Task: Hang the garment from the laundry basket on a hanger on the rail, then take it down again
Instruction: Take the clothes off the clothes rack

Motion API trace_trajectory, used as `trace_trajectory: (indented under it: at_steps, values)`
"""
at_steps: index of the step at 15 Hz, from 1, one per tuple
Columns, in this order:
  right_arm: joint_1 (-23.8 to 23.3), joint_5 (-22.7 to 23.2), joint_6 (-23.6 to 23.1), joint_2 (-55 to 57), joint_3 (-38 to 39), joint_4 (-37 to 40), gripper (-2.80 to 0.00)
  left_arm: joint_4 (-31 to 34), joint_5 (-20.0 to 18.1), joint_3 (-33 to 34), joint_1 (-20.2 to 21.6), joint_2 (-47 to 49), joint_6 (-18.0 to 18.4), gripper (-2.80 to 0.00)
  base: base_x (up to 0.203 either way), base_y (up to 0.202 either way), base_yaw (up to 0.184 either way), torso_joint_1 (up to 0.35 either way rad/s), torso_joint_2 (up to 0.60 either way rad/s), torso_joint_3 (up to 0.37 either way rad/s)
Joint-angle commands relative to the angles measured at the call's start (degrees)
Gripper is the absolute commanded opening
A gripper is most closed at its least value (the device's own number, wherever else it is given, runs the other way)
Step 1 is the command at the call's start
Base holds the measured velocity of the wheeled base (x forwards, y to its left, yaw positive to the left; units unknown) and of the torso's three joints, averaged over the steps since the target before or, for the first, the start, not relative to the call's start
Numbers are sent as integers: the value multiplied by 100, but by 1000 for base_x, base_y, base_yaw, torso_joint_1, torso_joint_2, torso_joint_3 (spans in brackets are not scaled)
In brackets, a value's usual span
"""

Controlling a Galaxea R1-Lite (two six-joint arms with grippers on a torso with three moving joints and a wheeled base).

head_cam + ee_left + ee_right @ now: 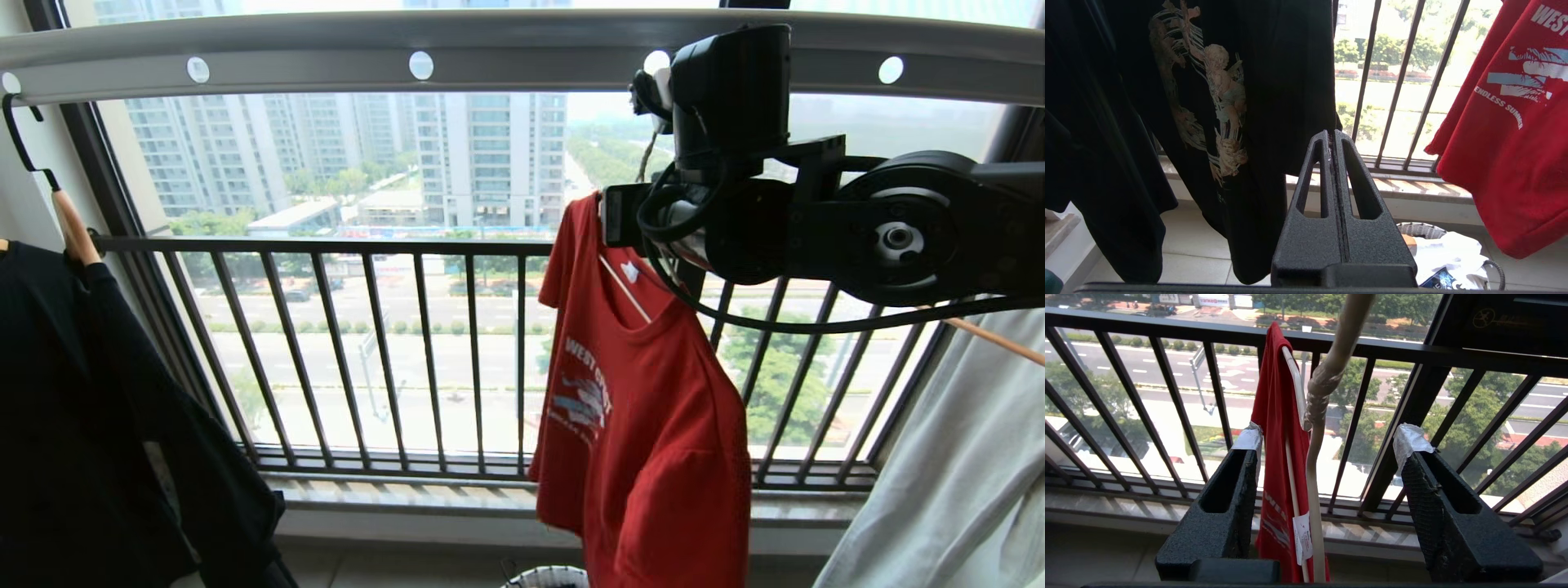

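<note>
The rail (506,49) spans the top of the head view from edge to edge, with round holes along its face. Below it, the dark railing (367,351) of vertical bars crosses the middle of the frame in front of the window.

At the left edge of the head view hangs the black printed T-shirt (90,425) on a wooden hanger (75,229). At the lower right hangs a pale grey-green garment (955,474).

The garment (653,425) hangs in the centre-right of the head view, its shoulder directly beside the right arm. It is draped on the hanger (1300,392), whose cream stem rises through the upper centre of the right wrist view.

The right gripper (1331,445) fills the lower half of the right wrist view. Its jaws stand wide apart on either side of the garment and hanger stem, gripping nothing; one taped fingertip lies just beside the red fabric.

The left gripper (1333,136) sits at the lower centre of the left wrist view, jaws pressed together and empty.

The laundry basket (1423,229) appears at the lower right of the left wrist view, on the floor, with pale fabric inside.
</note>
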Motion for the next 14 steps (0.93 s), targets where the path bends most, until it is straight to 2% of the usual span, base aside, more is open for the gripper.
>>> trace_trajectory:
  at_steps: [1,5,14]
  values:
    - [-41,11,-3,13,-6,-14,-280,0,3,-6,0,7,-5,-280,0,0,0,0,0,0]
    - [-206,70,-37,68,-45,-15,-280,0,3,2,0,7,-5,-280,0,0,0,0,0,0]
    - [-190,117,-128,-324,49,2,-280,0,3,-6,0,7,-6,-280,0,0,0,0,0,0]
